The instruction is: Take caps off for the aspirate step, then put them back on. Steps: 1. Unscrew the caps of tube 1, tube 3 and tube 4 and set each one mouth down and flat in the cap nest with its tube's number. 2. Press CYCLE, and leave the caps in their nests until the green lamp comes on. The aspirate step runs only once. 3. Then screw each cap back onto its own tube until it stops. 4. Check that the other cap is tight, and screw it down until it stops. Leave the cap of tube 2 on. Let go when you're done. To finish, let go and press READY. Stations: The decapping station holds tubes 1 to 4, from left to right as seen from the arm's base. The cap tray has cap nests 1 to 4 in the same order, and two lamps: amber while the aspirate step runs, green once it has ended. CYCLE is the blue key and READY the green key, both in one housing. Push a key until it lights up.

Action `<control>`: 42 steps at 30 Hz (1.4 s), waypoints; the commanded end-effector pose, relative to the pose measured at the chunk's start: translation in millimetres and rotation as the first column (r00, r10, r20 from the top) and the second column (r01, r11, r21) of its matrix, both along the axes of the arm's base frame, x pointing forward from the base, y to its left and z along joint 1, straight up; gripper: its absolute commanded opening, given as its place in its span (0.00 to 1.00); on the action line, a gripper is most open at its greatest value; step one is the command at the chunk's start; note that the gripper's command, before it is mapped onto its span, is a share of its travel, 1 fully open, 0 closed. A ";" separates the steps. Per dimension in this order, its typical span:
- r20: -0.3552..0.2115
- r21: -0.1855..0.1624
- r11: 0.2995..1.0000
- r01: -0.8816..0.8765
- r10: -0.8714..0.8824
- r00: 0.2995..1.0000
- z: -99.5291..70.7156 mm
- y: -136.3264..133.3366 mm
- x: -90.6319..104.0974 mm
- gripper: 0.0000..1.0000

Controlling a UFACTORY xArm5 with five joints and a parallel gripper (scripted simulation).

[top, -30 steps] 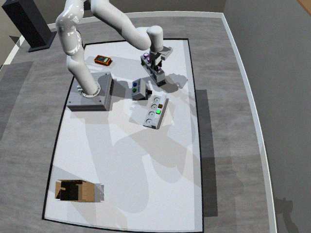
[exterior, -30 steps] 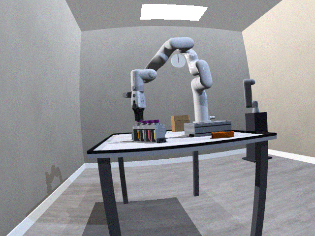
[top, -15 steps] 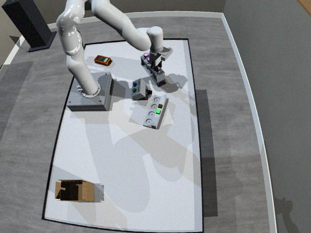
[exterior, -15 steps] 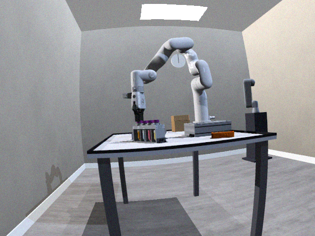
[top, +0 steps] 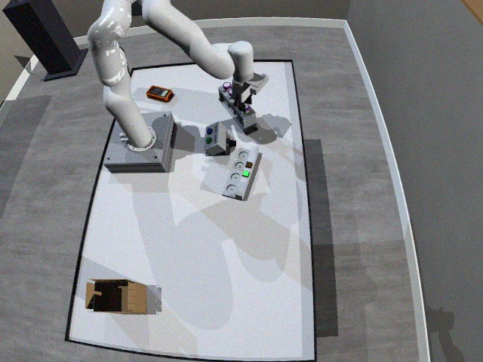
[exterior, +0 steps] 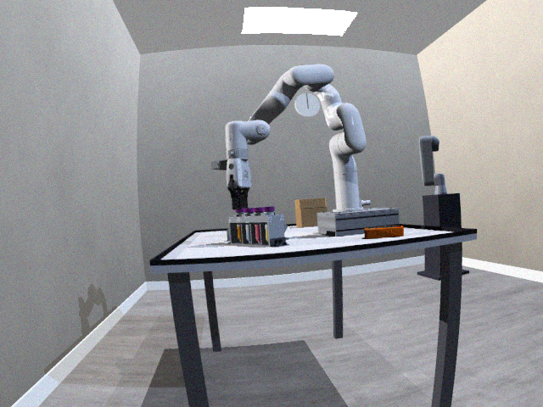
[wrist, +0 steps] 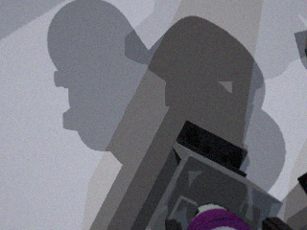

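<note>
1. Right now the gripper [exterior: 239, 203] is hanging straight down from the white arm [exterior: 306, 83], with its dark fingertips sitting level with the purple caps [exterior: 259, 210] at the left end of the row in the exterior view.
2. Its fingers are standing partly spread and are pinching nothing; whether they are touching the cap beneath them is too small to tell.
3. In the top view, the decapping station [top: 249, 121] is sitting on the far part of the white mat [top: 195, 253], right of the arm's base [top: 161, 161], and the wrist is covering its middle.
4. In the wrist view, one purple cap [wrist: 218, 221] is showing at the bottom edge, inside the grey station block [wrist: 211, 182].
5. The cap tray [top: 230, 191] is lying just nearer than the station, and its green lamp [top: 245, 173] is glowing while the amber lamp [top: 248, 164] beside it is looking dark.
6. The key housing [top: 220, 145] is sitting between the base and the tray, showing the blue key [top: 210, 130] and the green key [top: 208, 139] on top.
7. An orange device [top: 159, 93] is lying far left on the mat, and a cardboard box [top: 136, 298] is resting at the near left corner.
</note>
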State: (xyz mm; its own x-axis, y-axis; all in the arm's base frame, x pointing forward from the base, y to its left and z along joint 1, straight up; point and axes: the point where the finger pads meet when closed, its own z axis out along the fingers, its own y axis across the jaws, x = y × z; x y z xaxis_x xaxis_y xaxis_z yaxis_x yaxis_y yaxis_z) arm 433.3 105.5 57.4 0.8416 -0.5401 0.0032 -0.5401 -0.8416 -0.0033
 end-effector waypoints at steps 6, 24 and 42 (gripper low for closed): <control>0.002 0.005 1.000 0.000 0.000 1.000 1.2 0.3 1.2 0.46; 0.002 0.006 0.995 0.098 -0.098 0.995 -4.8 0.3 1.2 0.46; 0.002 0.006 0.995 0.098 -0.098 0.995 -6.3 0.3 1.3 0.00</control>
